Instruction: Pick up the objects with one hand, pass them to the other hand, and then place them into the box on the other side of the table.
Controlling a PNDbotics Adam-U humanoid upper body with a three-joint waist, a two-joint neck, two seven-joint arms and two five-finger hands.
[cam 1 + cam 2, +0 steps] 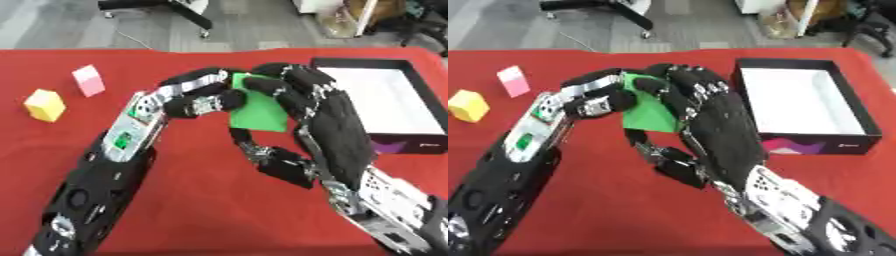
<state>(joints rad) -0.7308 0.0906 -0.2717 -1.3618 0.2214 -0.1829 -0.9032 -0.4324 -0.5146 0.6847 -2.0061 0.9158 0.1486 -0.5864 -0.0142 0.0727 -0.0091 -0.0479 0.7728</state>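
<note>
Mid-table, your left hand [197, 97] and right hand [328, 117] both curl fingers around the green block [260, 107], meeting for the handover; the box [852, 100] waits at your right.

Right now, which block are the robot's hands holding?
The green block, pinched between the left hand and right hand. The pink block and yellow block sit untouched on the red table.

Left hand [203, 97] and right hand [306, 97] gripping green block [261, 107], red table [192, 200]
</note>
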